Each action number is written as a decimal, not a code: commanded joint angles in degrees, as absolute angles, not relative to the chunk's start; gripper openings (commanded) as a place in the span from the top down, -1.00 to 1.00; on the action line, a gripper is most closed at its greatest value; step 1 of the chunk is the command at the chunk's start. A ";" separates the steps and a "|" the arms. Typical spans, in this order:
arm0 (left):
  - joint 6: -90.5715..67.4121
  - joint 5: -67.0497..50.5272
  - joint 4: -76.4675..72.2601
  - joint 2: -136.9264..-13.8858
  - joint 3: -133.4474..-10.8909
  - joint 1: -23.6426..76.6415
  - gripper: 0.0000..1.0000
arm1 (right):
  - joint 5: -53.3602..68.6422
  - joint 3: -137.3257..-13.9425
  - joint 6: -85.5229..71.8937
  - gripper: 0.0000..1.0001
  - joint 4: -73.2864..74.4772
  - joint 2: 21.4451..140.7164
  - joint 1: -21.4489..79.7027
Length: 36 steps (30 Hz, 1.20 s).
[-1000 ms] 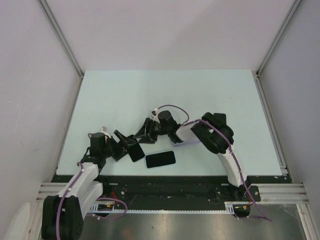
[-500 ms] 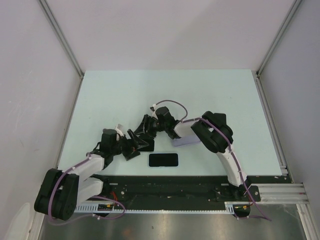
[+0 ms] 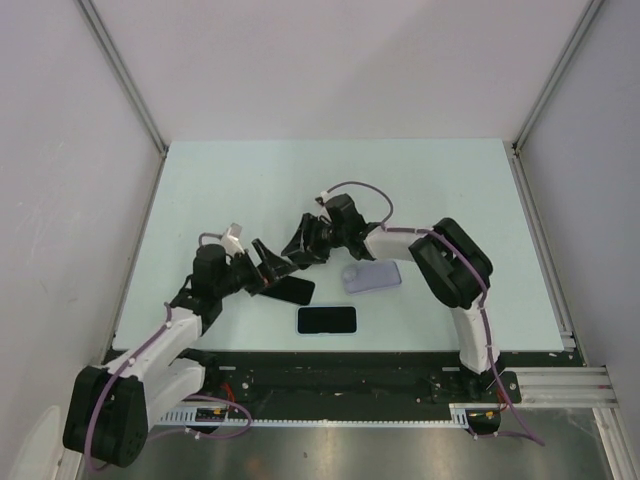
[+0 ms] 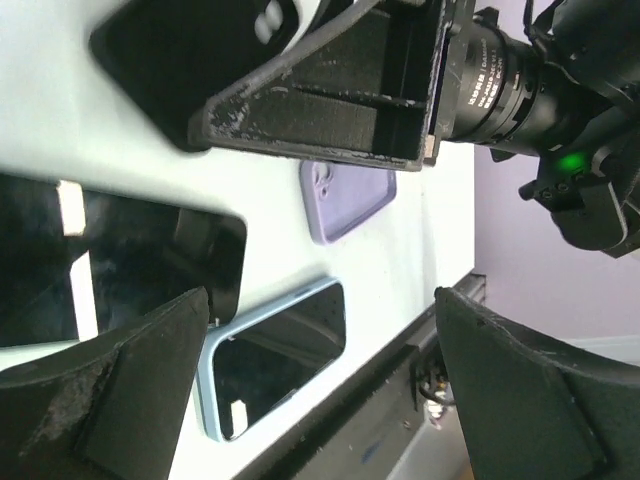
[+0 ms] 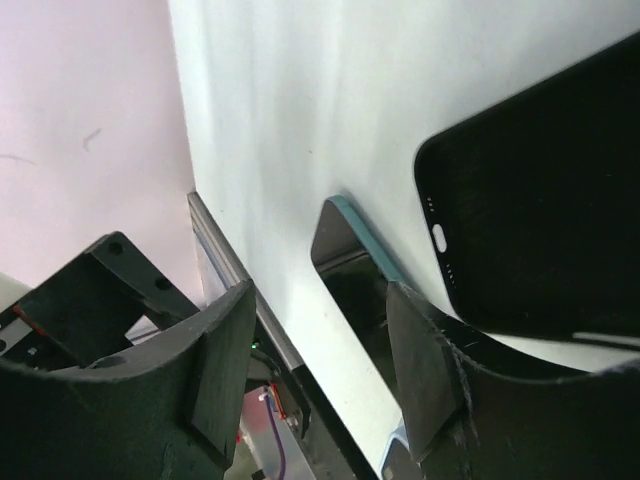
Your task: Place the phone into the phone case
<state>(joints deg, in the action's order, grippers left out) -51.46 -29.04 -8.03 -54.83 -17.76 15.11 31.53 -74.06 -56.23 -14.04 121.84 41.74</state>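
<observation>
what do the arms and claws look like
White links and bulky black joints on the left arm and right arm, a purple cable looping along each. Black left claw and right claw, each two wedge-shaped scuffed fingers. Green light on the right wrist.

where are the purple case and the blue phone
purple case (image 3: 372, 276), top view, its middle
blue phone (image 3: 326, 320), top view, middle of its screen

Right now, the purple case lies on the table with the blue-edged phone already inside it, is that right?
No. The purple case does lie on the table, but it is empty; the blue-edged phone lies apart from it, closer to the table's near edge. The top external view shows this.
</observation>
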 commanded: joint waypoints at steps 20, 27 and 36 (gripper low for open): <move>-29.89 -16.44 14.06 -70.48 -35.77 8.00 -1.00 | 25.75 -67.59 -42.89 -0.25 9.67 105.12 44.11; -28.83 -16.87 14.41 -77.95 -38.06 7.91 -1.00 | 25.31 -65.74 -42.63 -0.25 10.02 106.78 45.70; -29.18 -18.98 14.33 -81.30 -37.09 8.17 -1.00 | 28.03 -65.65 -45.70 -0.26 6.77 111.53 47.63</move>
<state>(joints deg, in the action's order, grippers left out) -30.35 -18.24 13.58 -80.27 -37.19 8.32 26.41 -65.65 -43.94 9.19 109.12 46.46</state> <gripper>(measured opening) 0.996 0.628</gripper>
